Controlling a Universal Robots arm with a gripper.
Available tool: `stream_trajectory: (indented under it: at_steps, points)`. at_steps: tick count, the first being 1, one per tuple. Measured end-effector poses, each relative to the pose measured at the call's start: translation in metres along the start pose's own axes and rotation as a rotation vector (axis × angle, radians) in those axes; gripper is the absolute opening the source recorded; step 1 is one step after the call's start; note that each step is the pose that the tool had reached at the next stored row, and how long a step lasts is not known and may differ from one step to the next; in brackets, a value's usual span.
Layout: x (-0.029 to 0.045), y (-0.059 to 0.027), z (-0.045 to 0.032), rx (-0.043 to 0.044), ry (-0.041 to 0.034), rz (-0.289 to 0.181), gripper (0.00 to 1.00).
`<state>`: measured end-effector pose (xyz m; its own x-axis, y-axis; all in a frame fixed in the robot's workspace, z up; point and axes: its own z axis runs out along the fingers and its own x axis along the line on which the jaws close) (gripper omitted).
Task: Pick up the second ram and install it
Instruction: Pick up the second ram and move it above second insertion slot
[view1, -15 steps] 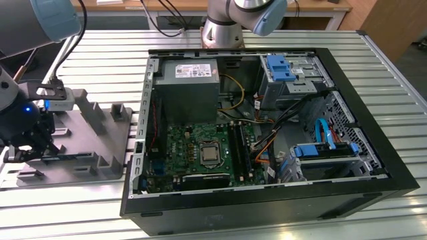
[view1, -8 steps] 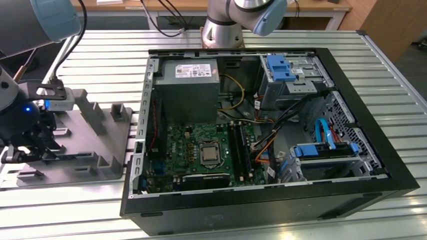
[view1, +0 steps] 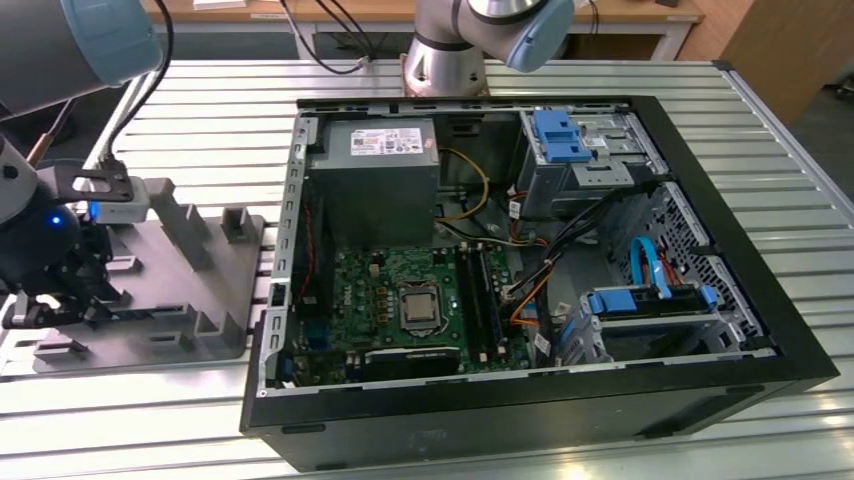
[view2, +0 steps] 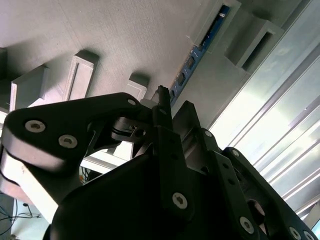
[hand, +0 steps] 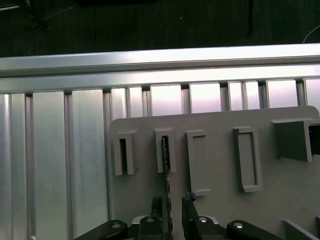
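Nearest the wrist cameras, you find the gripper (hand: 172, 201) aimed down at a grey holder block (hand: 280, 200). Its two black fingers (hand: 156, 204) sit narrowly apart, one on each side of the second ram (hand: 165, 155), and are not clamped on it. In the first wrist view one finger is just beside the board, while a slim gap shows at the other. The second ram is a thin dark stick standing on edge in a slot of the holder block, with its near end between the fingers. In the second wrist view the second ram (view2: 195, 55) shows a blue edge with small chips, running away from the fingertips along the block.

In the exterior view the gripper (view1: 60, 300) hangs low over the holder block (view1: 187, 270) at the exterior view's left, wrist upright. A large grey and blue joint (view1: 67, 40) of the arm sits above it. The block lies on the slatted metal tabletop (view1: 174, 100). Just beside it, toward the exterior view's right, an open computer case (view1: 534, 400) lies on its side. Its motherboard (view1: 387, 290) and long black memory slots (view1: 478, 290) face up. Farthest off, the arm's base (view1: 447, 60) stands behind the case.
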<state>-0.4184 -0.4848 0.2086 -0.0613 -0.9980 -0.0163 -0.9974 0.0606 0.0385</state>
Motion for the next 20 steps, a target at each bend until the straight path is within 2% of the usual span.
stream_trajectory:
  at_steps: [6, 9, 15, 20]
  points:
    - [-0.0001, -0.0004, 0.0013, -0.0009, 0.0028, -0.070, 0.29]
    - [-0.0001, -0.0025, 0.0033, -0.0012, 0.0029, -0.071, 0.29]
    - [-0.0002, -0.0069, 0.0137, -0.0029, 0.0032, -0.071, 0.29]
    - [-0.0004, -0.0116, 0.0173, -0.0034, 0.0032, -0.071, 0.29]
